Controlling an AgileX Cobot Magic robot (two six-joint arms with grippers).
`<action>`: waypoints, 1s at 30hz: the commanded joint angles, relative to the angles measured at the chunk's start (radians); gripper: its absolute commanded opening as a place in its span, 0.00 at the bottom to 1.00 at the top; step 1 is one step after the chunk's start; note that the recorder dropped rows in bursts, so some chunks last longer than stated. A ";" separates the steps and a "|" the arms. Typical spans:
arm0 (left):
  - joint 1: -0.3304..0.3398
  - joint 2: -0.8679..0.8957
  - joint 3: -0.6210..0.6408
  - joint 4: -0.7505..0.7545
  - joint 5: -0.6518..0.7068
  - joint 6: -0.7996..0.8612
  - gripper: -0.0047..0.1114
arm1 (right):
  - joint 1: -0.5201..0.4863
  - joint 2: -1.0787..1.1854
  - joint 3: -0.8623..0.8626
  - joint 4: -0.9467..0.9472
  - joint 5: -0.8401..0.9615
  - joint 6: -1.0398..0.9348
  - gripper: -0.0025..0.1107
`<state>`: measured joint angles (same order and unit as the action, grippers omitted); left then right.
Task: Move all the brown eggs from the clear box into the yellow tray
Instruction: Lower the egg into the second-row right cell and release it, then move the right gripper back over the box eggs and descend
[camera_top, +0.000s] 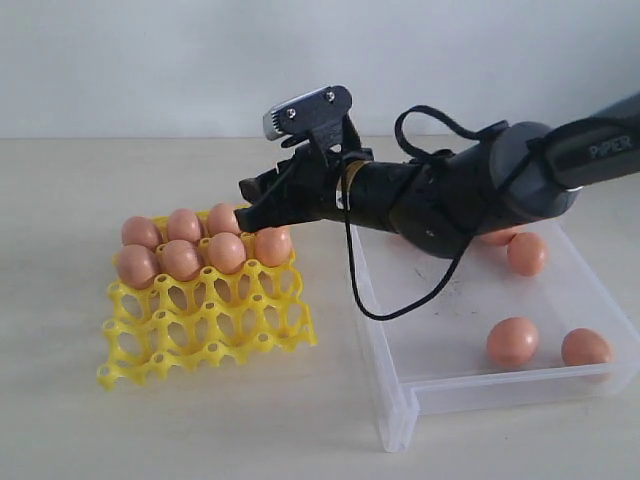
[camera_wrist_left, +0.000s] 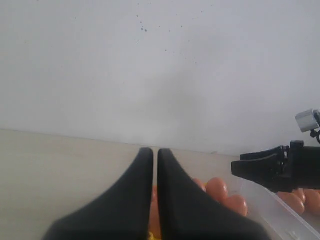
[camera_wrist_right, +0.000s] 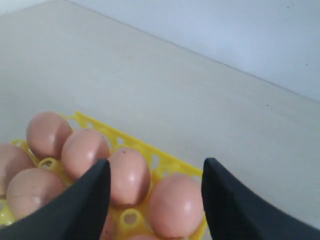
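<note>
Smooth orange-brown oval eggs (camera_top: 180, 260) sit in the far two rows of your bright yellow lattice egg tray (camera_top: 205, 330). Seven show in the exterior view, and at least four more lie loose in the shallow clear plastic box (camera_top: 400, 415) to its right. Your right gripper (camera_top: 250, 205) hangs over the tray's far right corner, just above the eggs there. Over to the left wrist view: your left gripper (camera_wrist_left: 155, 165) is closed, black fingers pressed together on nothing. Now the right wrist view: the right gripper's jaws stand wide apart and empty, with the tray's eggs directly beneath them.
</note>
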<state>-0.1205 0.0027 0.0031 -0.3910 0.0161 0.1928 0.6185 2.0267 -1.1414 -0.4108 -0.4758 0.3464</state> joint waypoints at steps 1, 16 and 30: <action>-0.006 -0.003 -0.003 -0.009 -0.016 -0.007 0.07 | 0.000 -0.065 0.001 0.006 0.160 -0.042 0.39; -0.006 -0.003 -0.003 -0.009 -0.016 -0.007 0.07 | -0.063 -0.326 0.001 -0.031 0.734 -0.156 0.02; -0.006 -0.003 -0.003 -0.009 -0.016 -0.007 0.07 | -0.149 -0.438 0.001 -0.548 1.332 0.181 0.02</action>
<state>-0.1205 0.0027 0.0031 -0.3910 0.0161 0.1928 0.4773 1.6004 -1.1414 -0.8967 0.7447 0.5062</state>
